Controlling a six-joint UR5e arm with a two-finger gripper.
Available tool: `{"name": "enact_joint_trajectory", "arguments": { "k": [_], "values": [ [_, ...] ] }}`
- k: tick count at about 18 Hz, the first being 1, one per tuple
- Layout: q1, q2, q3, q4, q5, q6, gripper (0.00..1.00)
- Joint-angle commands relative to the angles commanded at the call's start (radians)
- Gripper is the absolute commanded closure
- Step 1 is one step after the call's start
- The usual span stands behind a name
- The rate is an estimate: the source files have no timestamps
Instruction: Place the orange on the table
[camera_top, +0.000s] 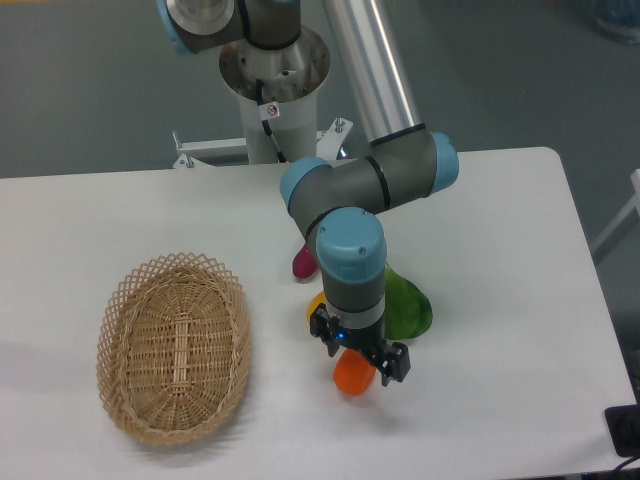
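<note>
Broadly, a white tabletop (120, 215) with a smooth matte face and rounded corners fills most of the frame, and a grey floor shows beyond it along the top and down the right edge. No brand, label or writing can be read anywhere.

At the lower left of the frame sits an oval basket (173, 347) of pale woven wicker, its rim an open lattice and its floor a tighter weave with a ladder-like strip down the middle.

Right of it, near the centre, a small magenta thing (303, 263) peeks out from behind the arm, too hidden to name. Just below that a sliver of yellow fruit (316, 303) shows at the arm's left side.

The arm (370, 180) comes down from a silvery metal post at the top centre; its tubes are polished metal, its joints grey with smooth light-blue caps. At its end the black pincer (360, 368) points down at the lower centre, a small blue light glowing on it. Its fingers are spread wide above the orange (352, 378), a small, smooth, bright round fruit; whether the orange touches the tabletop I cannot tell.

Just right of the arm lies a larger glossy green fruit (408, 306), partly covered by the wrist.
</note>
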Motion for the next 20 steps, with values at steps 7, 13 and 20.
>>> {"name": "enact_joint_trajectory", "arguments": {
  "k": [7,13,20],
  "values": [
    [0.003,0.037,0.235,-0.319,-0.052,-0.023,0.0],
    [0.049,0.107,0.241,-0.411,-0.092,0.077,0.0],
    [0.08,0.134,0.233,-0.423,-0.118,0.136,0.0]
  ]
}}
